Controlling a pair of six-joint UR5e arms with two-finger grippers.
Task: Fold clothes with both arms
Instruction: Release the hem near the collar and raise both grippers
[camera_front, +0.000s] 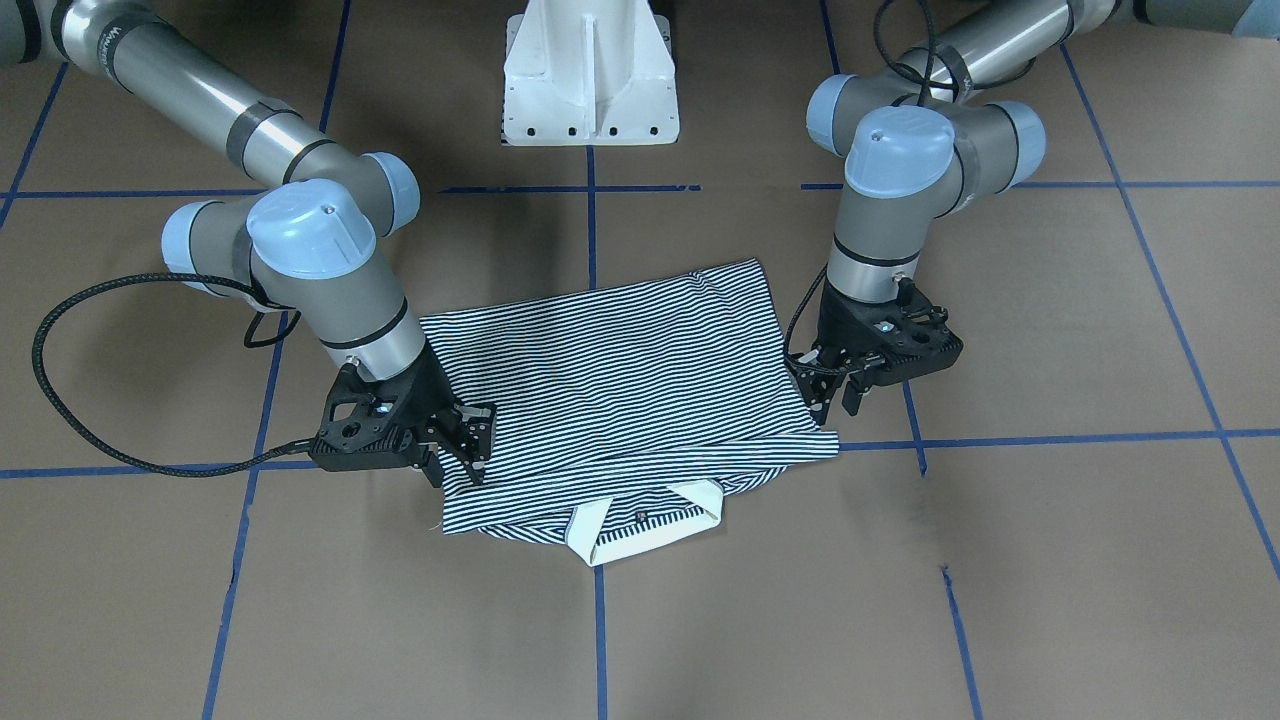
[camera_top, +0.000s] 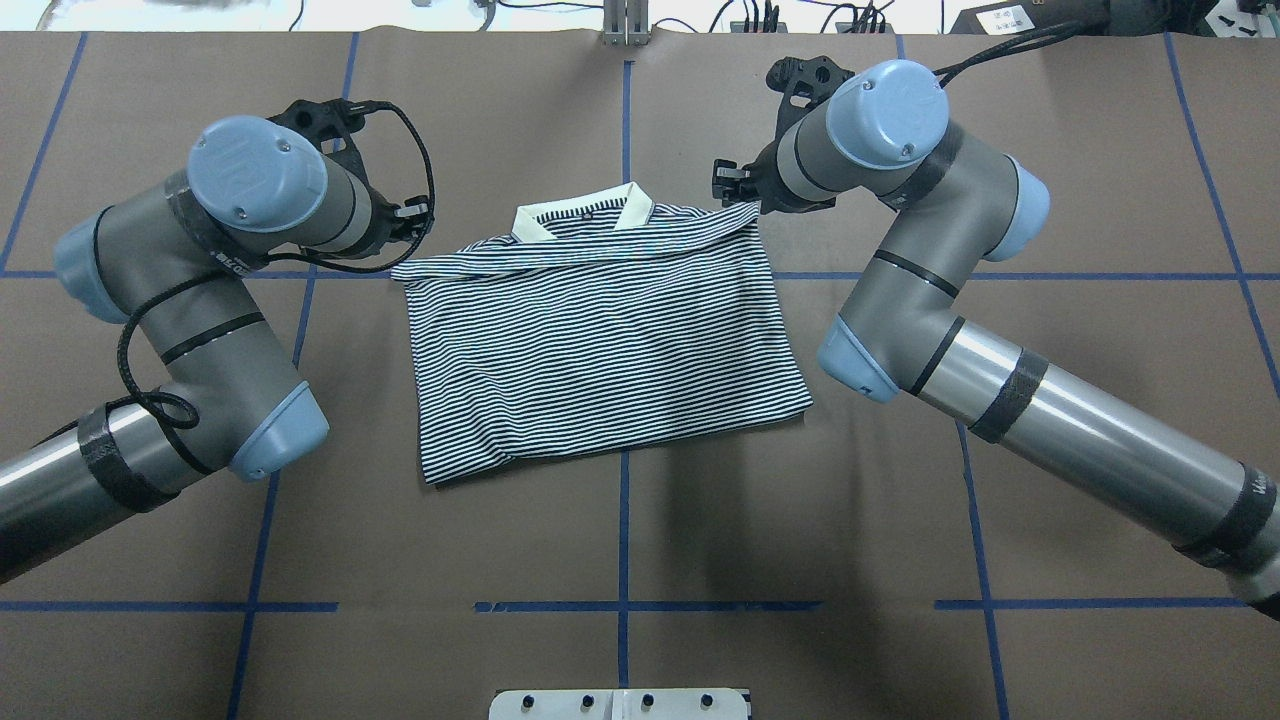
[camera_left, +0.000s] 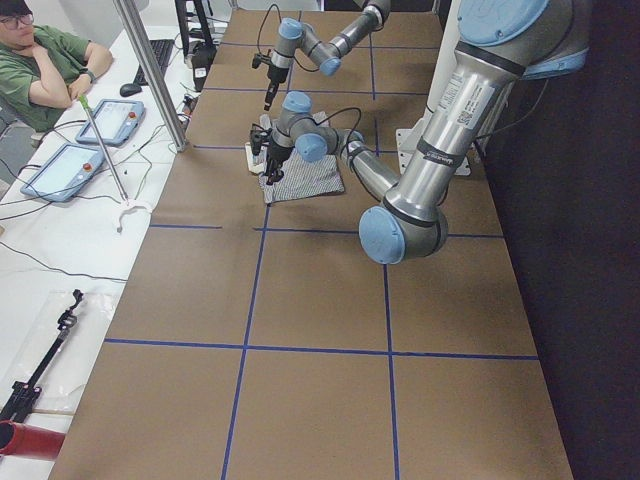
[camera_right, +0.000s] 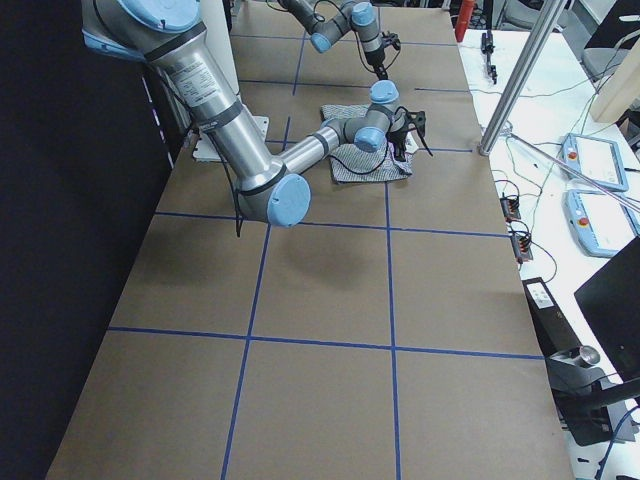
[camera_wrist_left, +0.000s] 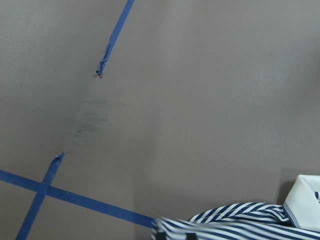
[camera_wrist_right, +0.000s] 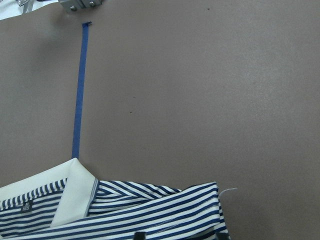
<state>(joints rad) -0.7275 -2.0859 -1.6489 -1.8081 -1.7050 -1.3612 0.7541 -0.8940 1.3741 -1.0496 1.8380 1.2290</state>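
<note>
In the overhead view the left arm (camera_top: 200, 300) comes in from the lower left edge, bends sharply at its elbow and reaches toward the upper left of the frame, its wrist turned in toward the middle. The left claw (camera_front: 837, 398) points down just beside the upper left corner of the shirt (camera_top: 600, 340). In the front-facing view its jaws stand apart with bare table (camera_top: 640, 520) showing between them, and it holds nothing. The shirt lies flat in the centre of the frame, folded into a rough rectangle, with its cream collar (camera_top: 580, 212) at the top edge, straddling a line of blue tape (camera_top: 623, 120). The right arm (camera_top: 900, 260) enters from the lower right edge, rises diagonally, bends at the elbow and turns its wrist in toward the upper middle. The right claw (camera_front: 462, 465) points down at the shirt's upper right corner, its jaws parted over the striped edge rather than closed on it; whether they touch the cloth I cannot tell. A dark tag (camera_wrist_right: 25, 206) sits inside the collar, and there is lettering on the right arm's tube at the right edge, both too small to read.
</note>
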